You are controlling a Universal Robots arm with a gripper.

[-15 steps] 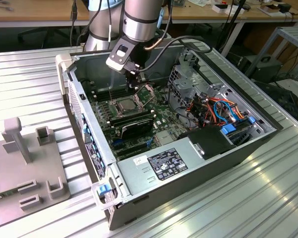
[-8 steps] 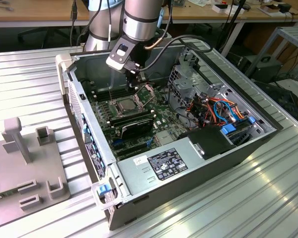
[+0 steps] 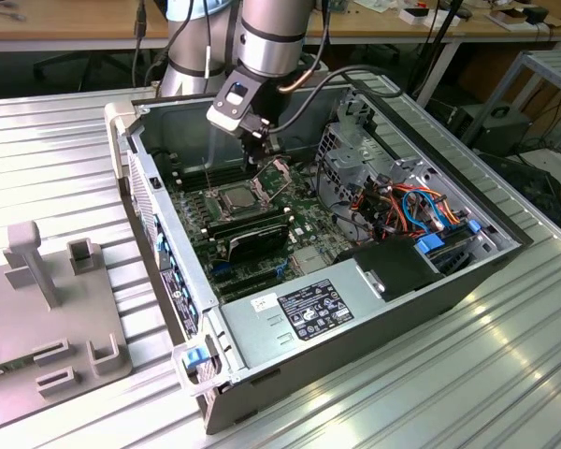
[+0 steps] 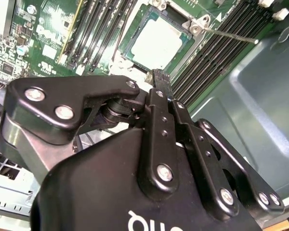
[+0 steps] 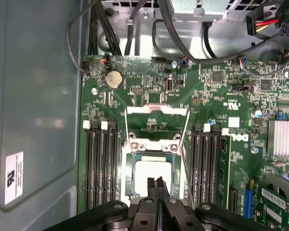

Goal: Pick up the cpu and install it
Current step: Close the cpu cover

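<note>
The cpu (image 3: 236, 196) lies flat in its socket on the green motherboard (image 3: 304, 210) inside the open computer case. Both wrist views show its silver lid (image 5: 151, 169) (image 4: 156, 42) framed by the socket. The socket's metal load plate (image 5: 157, 117) is swung open, and its thin lever (image 5: 183, 154) stands raised beside it. My gripper (image 3: 255, 152) hangs just above the socket edge, shut, its two black fingertips (image 5: 156, 185) pressed together with nothing between them. In the second wrist view the gripper tip (image 4: 159, 77) sits just clear of the cpu's corner.
Black memory slots (image 5: 100, 163) flank the socket, with installed memory sticks (image 3: 252, 238) on one side. Case walls (image 3: 159, 206), a cable bundle (image 3: 402, 206), a drive cage (image 3: 351, 140) and the power supply (image 3: 318, 309) hem in the space. A grey fixture (image 3: 47, 309) stands outside on the exterior view's left.
</note>
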